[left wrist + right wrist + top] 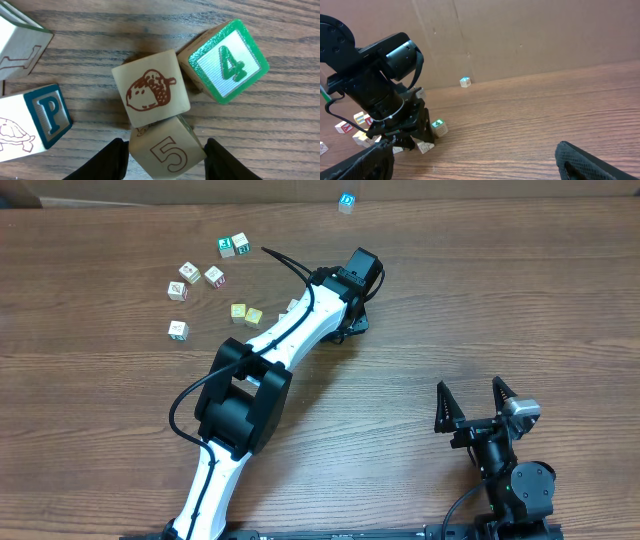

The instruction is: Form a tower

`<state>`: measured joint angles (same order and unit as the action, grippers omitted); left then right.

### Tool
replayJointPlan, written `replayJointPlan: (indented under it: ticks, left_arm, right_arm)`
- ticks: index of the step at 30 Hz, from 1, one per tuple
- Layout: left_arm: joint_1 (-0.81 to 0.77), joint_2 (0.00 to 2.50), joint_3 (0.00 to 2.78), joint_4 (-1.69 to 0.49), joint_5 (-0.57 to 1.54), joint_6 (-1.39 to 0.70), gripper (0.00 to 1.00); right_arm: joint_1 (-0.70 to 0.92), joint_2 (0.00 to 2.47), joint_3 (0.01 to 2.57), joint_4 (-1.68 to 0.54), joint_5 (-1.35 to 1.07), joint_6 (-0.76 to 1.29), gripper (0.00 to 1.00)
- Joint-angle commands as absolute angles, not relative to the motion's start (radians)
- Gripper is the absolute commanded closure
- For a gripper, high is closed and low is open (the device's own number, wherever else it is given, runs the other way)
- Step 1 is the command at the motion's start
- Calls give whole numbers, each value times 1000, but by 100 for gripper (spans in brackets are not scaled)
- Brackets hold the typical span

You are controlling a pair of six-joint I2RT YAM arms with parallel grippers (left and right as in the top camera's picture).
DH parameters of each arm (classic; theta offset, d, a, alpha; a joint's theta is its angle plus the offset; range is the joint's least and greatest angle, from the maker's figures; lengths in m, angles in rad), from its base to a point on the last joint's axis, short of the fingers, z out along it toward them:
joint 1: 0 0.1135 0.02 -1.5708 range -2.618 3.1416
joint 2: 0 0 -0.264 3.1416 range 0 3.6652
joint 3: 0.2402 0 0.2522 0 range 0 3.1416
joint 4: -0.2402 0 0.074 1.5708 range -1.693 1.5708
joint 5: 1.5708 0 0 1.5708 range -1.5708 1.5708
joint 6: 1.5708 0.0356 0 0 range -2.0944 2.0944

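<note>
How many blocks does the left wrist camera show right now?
5: the 5 block between the left gripper fingers, the acorn block just above it, the green 4 block right, the P block left, a cut-off block top left. More may lie outside the frame.

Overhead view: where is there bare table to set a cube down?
Bare wood: the wide stretch between the left arm and the right hand, and the right side beyond that hand. Crowded: the loose cubes left of the left arm's wrist.
</note>
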<state>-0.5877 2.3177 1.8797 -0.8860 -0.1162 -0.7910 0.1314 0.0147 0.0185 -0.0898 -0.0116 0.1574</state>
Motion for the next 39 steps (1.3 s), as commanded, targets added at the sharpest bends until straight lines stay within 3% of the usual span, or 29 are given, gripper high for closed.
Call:
replayJointPlan:
  ticks: [1,9,14,22,26,30,39]
  left_arm:
    - [-583,2336,1872,-890,-146,-808,55]
    - [-583,2336,1872,-913,-146,-788,62]
    - [-583,2336,1872,-912,-168,-762,53]
    - [-583,2336,1872,-884,-194,-763,46]
    - [-583,2336,1872,-882,-203,-763,50]
    - [-583,2336,1872,-883,-203,-763,61]
    - [-583,2336,1872,-937,-201,-760,63]
  right_arm:
    - [129,3,8,-84,-12,163,0]
    - [129,3,8,-84,-12,163,0]
    - [129,3,8,-84,-12,163,0]
    - [129,3,8,-84,-12,163,0]
    - [129,3,8,-84,-12,163,0]
    - [129,3,8,-84,-12,163,0]
    - [129,3,8,-84,-12,163,0]
